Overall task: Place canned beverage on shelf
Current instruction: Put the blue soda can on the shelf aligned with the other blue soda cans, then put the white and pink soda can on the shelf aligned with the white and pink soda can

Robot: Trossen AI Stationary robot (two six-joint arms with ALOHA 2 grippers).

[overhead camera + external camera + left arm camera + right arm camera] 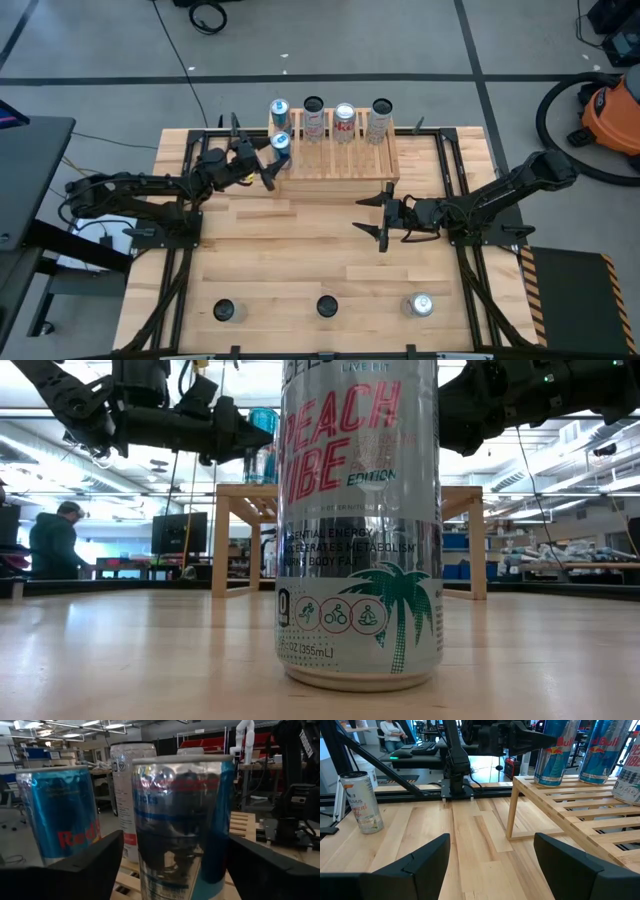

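High view shows the shelf [335,150] at the far edge of the table [300,260], with five cans on it. Four stand in a row along the back: a blue can [279,110], a dark-topped can [313,106], a red-and-white can [345,113] and another dark-topped can [381,108]. A second blue can [281,143] stands nearer the front at the shelf's left end, and the left gripper [272,165] sits around it. In the left wrist view this can [182,825] stands upright on the slats between the two fingers [85,865], which are spread with a gap on each side, so it looks just let go rather than pinched.

The right gripper [383,213] waits over bare table in front of the shelf, fingers apart and holding nothing.

Three cans are not yet shelved along the near edge of the table: a dark one [226,311], another dark one [327,305] and a silver one [419,304]. By my judgement the job is past halfway, with the fifth can set down, the left arm yet to back off, and those three left.
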